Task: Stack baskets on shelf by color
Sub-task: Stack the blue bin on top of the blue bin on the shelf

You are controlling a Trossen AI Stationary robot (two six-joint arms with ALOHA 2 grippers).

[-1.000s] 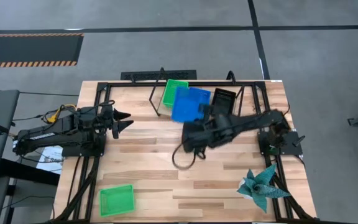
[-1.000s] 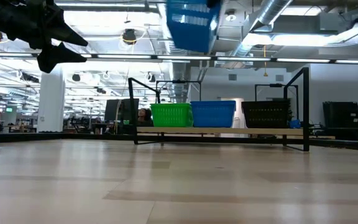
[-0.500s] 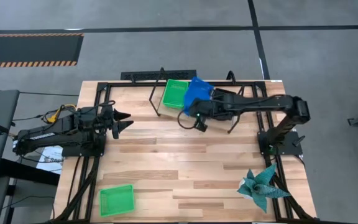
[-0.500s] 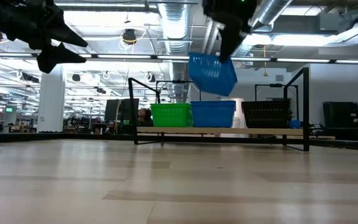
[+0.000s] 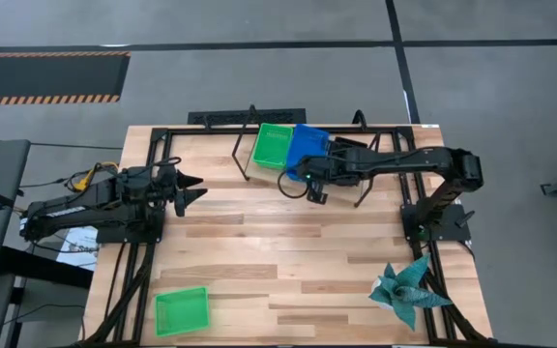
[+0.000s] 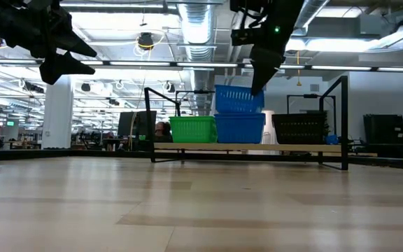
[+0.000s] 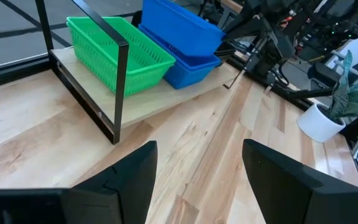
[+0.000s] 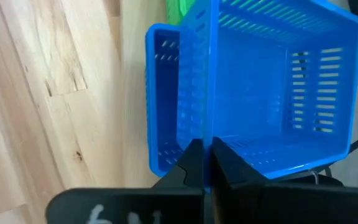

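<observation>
A blue basket (image 6: 238,99) sits in my right gripper (image 8: 209,155), which is shut on it above the shelf (image 6: 243,147). Right under it, another blue basket (image 6: 240,128) stands on the shelf board between a green basket (image 5: 274,145) and a black one (image 6: 301,128). One more green basket (image 5: 181,310) lies flat on the table near the near-left corner. My left gripper (image 5: 196,188) is open and hovers over the table's left side, touching nothing. My right gripper holds the upper blue basket by the rim of one side wall (image 8: 211,127), with one finger (image 8: 191,163) outside the wall and the other inside. The fingers come from above, pointing down. The basket is about level, its bottom at the mouth of the lower blue basket (image 8: 161,124).
A green leafy plant (image 5: 409,287) in a white pot stands near the near-right corner. The shelf's black wire legs (image 7: 120,87) and a black frame run along the far edge. The wooden table's middle (image 5: 278,251) holds nothing.
My right gripper has carried the blue basket from above the table's middle toward the far edge and down onto the blue basket on the shelf. The basket hung high, then tilted; now it is about level on the lower one.
</observation>
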